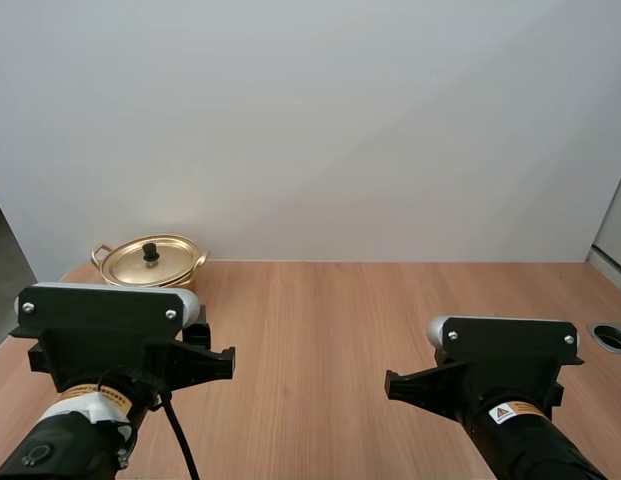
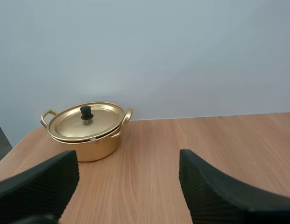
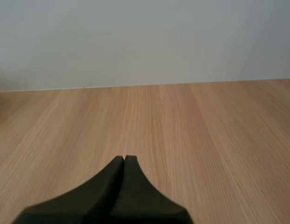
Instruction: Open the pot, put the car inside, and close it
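Wooden table (image 1: 330,330) stretches wide in front of me, bare wood under both arms. My left gripper (image 2: 128,158) is high over the near left side, fingers spread wide apart with nothing between them, looking straight at the pot. My right gripper (image 3: 124,158) sits over open wood on the right, fingers pressed together into one wedge, holding nothing. The gold pot (image 2: 95,147) stands at the far left corner, probably close to the back wall. Its lid (image 2: 102,119) is seated flat on it, with the black knob (image 2: 86,112) upright in the middle.
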